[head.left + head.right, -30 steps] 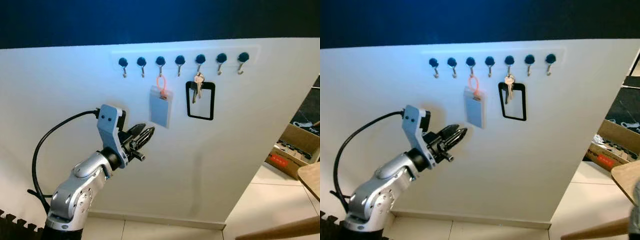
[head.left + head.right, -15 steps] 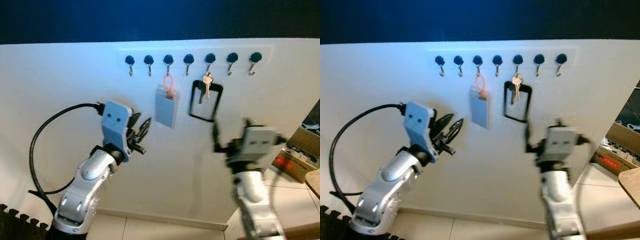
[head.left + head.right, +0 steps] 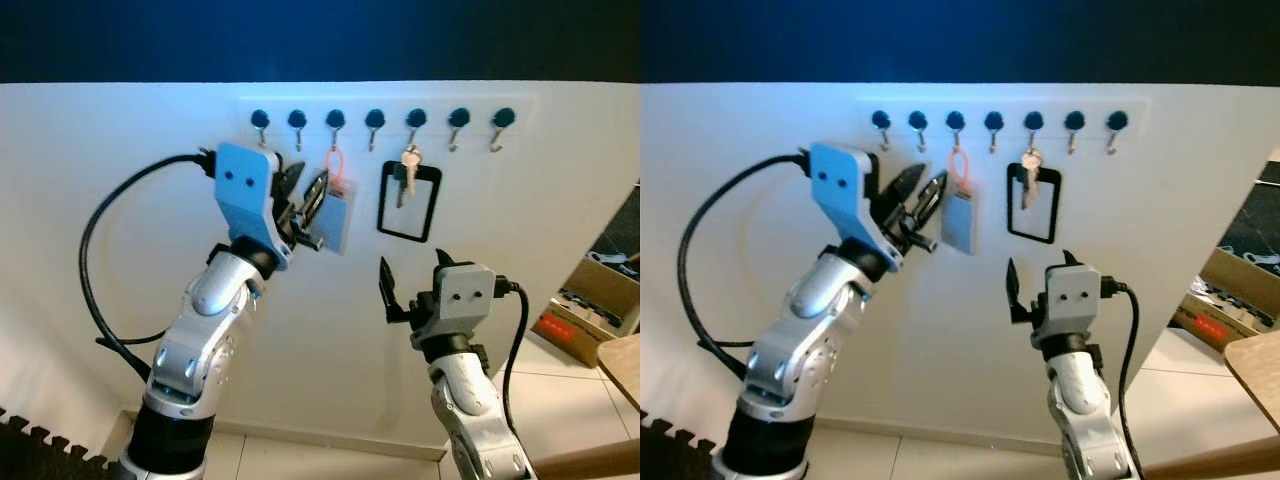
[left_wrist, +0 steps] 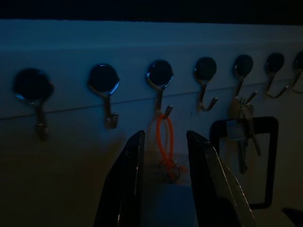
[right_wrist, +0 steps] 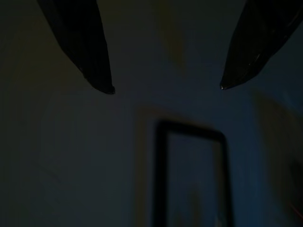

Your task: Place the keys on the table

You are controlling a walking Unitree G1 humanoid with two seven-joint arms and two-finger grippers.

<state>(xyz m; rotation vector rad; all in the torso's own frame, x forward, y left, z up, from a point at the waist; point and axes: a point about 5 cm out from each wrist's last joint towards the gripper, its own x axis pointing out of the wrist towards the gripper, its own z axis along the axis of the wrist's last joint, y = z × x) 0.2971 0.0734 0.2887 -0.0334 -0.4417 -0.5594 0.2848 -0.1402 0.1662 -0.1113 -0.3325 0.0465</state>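
Keys point(image 3: 405, 170) hang unhooked-from-nothing yet on your wall hook, with right gripper point(image 3: 412, 283) spread empty below and left gripper point(image 3: 303, 193) parted emptily beside the blue tag point(image 3: 335, 220).

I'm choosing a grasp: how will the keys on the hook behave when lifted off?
The keys hang loose from one hook, so they'll probably swing and dangle. Small bare metal likely slips between fingertips. The black loop hanging with them probably comes along.

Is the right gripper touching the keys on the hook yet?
Apart. In the left eye view the right gripper, fingers spread, sits well below the keys, with bare white wall between them.
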